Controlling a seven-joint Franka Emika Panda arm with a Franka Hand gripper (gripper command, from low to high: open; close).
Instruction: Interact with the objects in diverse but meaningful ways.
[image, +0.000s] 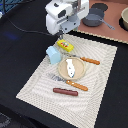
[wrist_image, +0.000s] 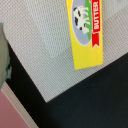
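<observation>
The yellow butter packet (image: 65, 46), lying at the placemat's (image: 40, 80) twelve o'clock edge beside the blue cup (image: 52, 55), is best approached squarely; the end effector's (image: 61, 34) state cannot be told.

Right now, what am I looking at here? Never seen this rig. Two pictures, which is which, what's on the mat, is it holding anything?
The white machine at the top of the exterior view is a single robot arm; its end effector hangs over the far edge of a pale woven placemat on a dark table. That picture comes from a camera off the arm. The other comes from a camera on the wrist, looking down.

On the mat: a yellow butter packet right under the arm, which is the cow-printed packet filling the wrist view; a pale blue cup beside it; a tan plate with a small white piece on it; two orange-handled utensils, one on either side of the plate; and a dark red-brown sausage nearest the camera. Grey pots sit on a separate board behind.

Nothing appears held. The fingers are not visible clearly enough to say whether they are open or shut.
</observation>
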